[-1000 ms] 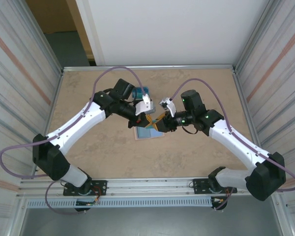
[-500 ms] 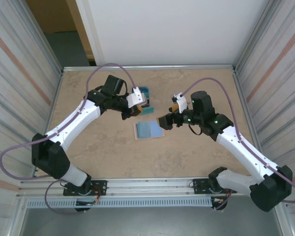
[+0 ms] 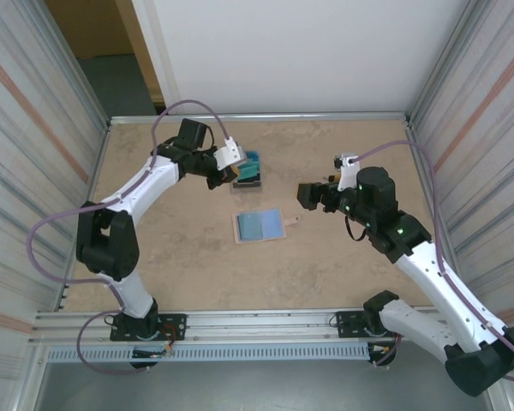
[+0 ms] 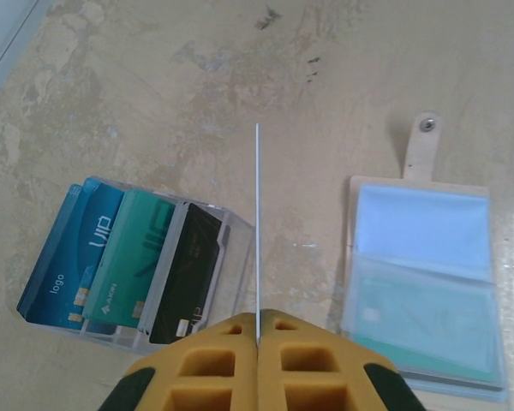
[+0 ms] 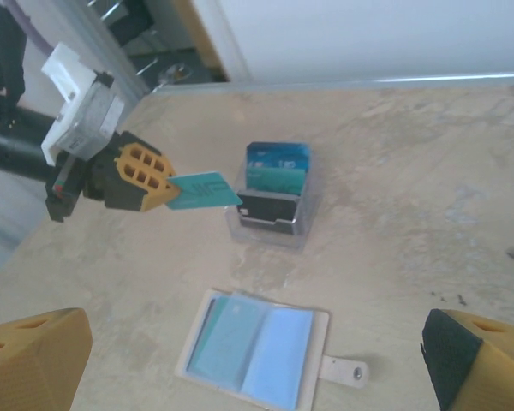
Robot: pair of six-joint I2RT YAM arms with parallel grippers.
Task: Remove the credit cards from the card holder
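1. The left pincer (image 4: pixel 257 332) is clamped shut on one teal card (image 5: pixel 204 190). It holds the card in the air, edge-on in the left wrist view, just beside the clear stand (image 4: pixel 236 257).
2. The clear stand sits on the desk (image 3: pixel 171 248), toward the far side. The other credit cards stand upright in it: blue (image 4: pixel 77 257), teal (image 4: pixel 135 257) and black (image 4: pixel 193 265).
3. The card holder (image 4: pixel 424 223) lies open and flat mid-desk, near the stand but apart from it. Its pale-blue lining faces up and its tab (image 4: pixel 422 147) sticks out from one edge. A teal tint shows through one pocket.
4. The right pincer (image 3: pixel 313 194) is spread wide and grips nothing. It sits above the desk to the right of the card holder. Its yellow fingers (image 5: pixel 34 355) show at the bottom corners of the right wrist view.
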